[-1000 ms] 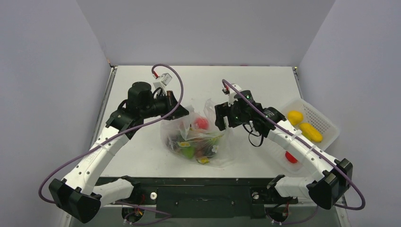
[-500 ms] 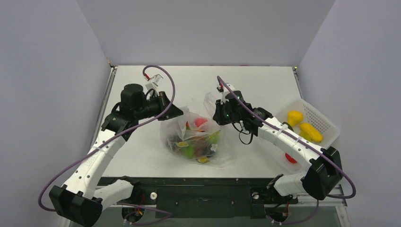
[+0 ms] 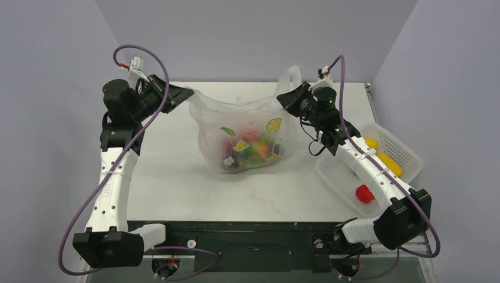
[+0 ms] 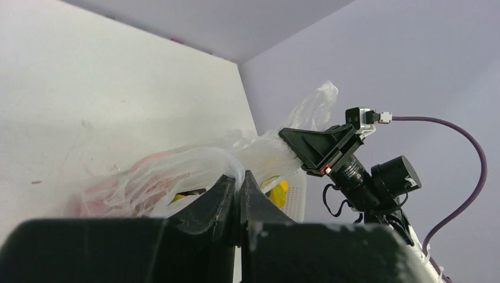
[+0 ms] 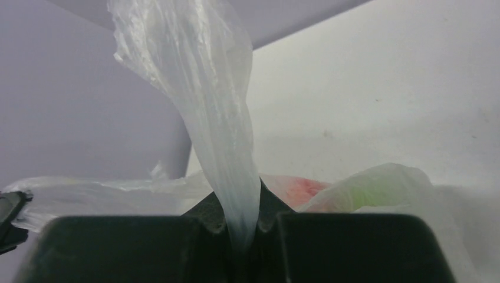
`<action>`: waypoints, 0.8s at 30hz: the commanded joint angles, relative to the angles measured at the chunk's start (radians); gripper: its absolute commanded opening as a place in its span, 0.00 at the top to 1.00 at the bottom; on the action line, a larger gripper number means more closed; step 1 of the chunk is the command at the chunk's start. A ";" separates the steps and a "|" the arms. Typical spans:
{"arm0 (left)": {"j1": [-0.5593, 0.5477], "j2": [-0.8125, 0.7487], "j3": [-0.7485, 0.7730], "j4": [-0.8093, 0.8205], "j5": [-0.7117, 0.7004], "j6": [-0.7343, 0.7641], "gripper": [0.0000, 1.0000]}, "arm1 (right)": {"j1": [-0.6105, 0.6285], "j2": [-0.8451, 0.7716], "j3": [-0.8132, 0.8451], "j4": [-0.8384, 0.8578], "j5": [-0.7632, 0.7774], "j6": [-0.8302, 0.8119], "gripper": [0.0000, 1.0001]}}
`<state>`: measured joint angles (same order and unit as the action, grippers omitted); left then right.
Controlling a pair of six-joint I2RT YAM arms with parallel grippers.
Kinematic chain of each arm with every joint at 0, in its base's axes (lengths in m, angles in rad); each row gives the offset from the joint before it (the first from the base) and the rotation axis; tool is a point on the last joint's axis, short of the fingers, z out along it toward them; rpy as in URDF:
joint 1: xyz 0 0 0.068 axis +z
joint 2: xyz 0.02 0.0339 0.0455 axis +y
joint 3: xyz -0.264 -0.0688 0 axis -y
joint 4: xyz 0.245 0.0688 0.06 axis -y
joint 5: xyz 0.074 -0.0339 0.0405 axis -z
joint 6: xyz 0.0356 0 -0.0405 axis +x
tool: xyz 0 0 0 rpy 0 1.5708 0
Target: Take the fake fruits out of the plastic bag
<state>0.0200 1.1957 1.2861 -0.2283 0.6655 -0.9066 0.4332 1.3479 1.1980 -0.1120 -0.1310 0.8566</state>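
We are holding the bag (image 3: 242, 127) stretched between our two arms. Our left pincer (image 4: 237, 183) is clamping the film at its left rim, and our right pincer (image 5: 242, 212) is pinching its right handle tight. The bag is hanging over the middle of the tabletop (image 3: 171, 177), mouth upward. The fruits (image 3: 250, 150) are sitting in its sagging bottom, below and between both pincers.

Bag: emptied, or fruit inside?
Not empty. Fruits show through the bag, bunched at its bottom; its top is pinched by left fingers and right fingers.
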 commanded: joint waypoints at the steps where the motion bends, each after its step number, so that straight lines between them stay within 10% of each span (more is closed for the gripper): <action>1: 0.019 -0.098 0.071 0.050 -0.020 0.058 1.00 | -0.001 -0.074 0.025 0.159 -0.006 0.074 1.00; 12: 0.018 -0.442 -0.407 -0.250 0.042 0.285 1.00 | 0.015 -0.119 -0.467 0.233 -0.096 -0.046 0.89; 24: 0.017 -0.556 -0.624 -0.235 0.056 0.219 0.99 | 0.135 -0.292 -0.459 -0.193 0.057 -0.317 0.37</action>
<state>0.0299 0.6449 0.6292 -0.4767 0.7258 -0.7174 0.5194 1.1698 0.6548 -0.1493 -0.1856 0.6594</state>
